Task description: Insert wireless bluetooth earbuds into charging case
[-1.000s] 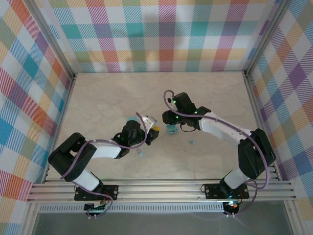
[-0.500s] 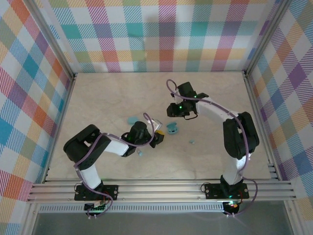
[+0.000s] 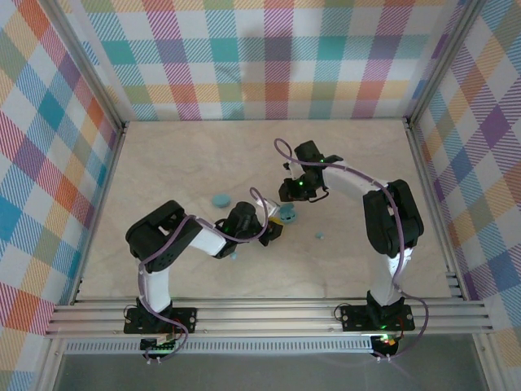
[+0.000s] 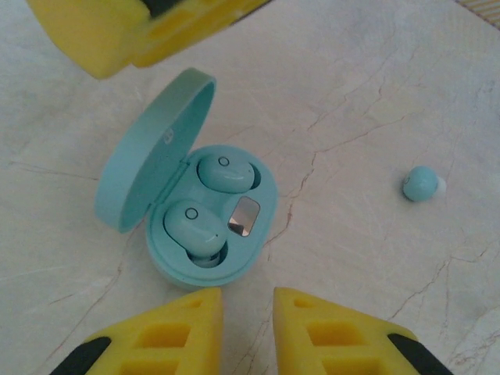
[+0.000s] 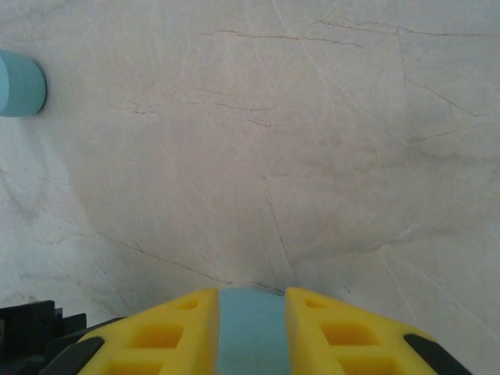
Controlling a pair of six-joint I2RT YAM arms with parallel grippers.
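The light blue charging case [image 4: 211, 234] lies open on the marble table, its lid [image 4: 148, 148] tipped up to the left. Two earbuds [image 4: 226, 172] [image 4: 194, 226] sit in its wells. My left gripper [image 4: 248, 295] hovers just in front of the case [image 3: 286, 216], its yellow fingers a narrow gap apart with nothing between them. A loose earbud [image 4: 420, 183] lies to the right of the case. My right gripper [image 5: 251, 295] is partly open and holds nothing; the light blue seen between its fingers is the case below. In the top view, that gripper [image 3: 286, 195] hangs just behind the case.
A round blue disc [image 3: 220, 198] lies left of the case and shows at the left edge of the right wrist view as the disc [image 5: 19, 82]. Another small earbud [image 3: 233, 255] lies near the left forearm. Plaid walls enclose the table [image 3: 163, 163].
The left gripper has slid right, up to the case. The right gripper came down and settled just behind the case, its jaws narrowing.
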